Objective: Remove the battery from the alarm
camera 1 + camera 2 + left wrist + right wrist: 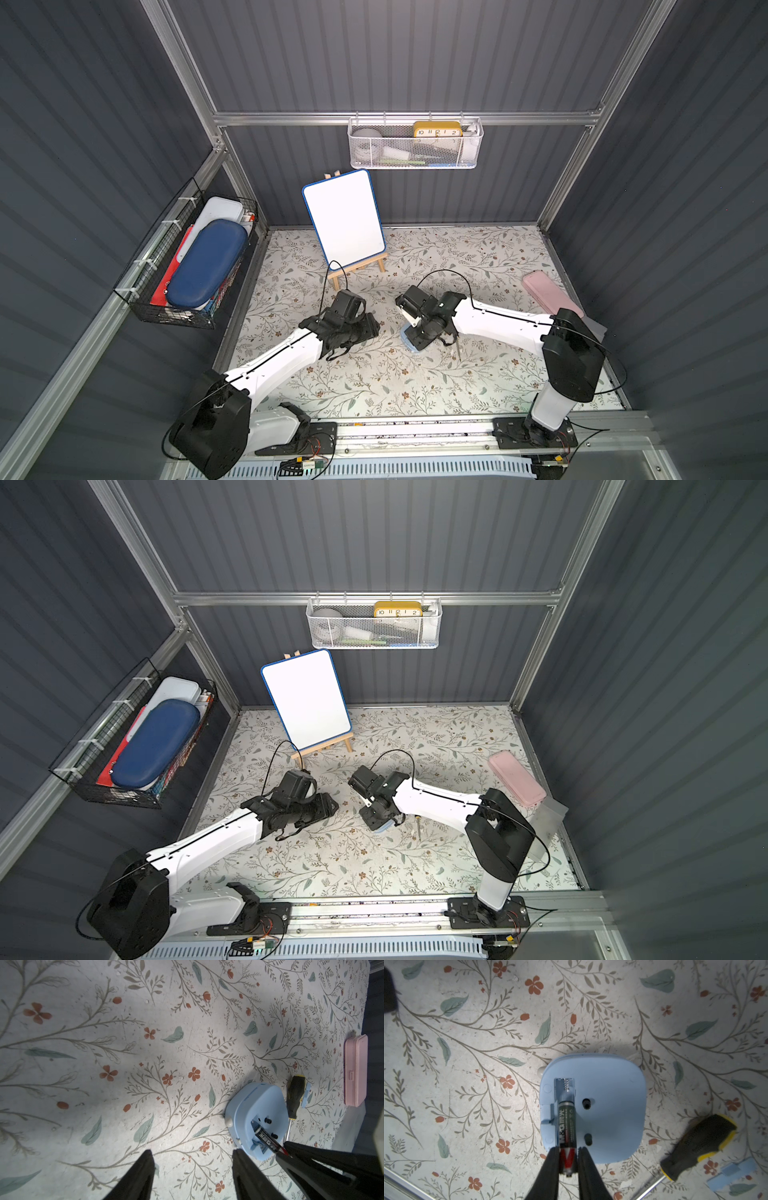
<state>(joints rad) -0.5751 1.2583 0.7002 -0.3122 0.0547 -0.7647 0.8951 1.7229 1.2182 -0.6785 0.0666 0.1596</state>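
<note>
- right tool (569,1150) pinches the battery (566,1126) by its red end, with the far end down in the alarm (612,1105) slot
- left tool (192,1151) open, empty
- next up, I reckon: lift it clear without dragging the alarm

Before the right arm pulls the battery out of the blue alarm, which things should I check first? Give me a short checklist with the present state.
1. Grip: right gripper shut on the red end of the battery: ok.
2. Spring: battery off it, a gap shows: ok.
3. Slot: battery out of the alarm: not ok, far end sits inside.
4. Alarm steadied: not ok, left gripper open, not gripping it.
5. Path: screwdriver lies beside the alarm, apart: ok.
</note>
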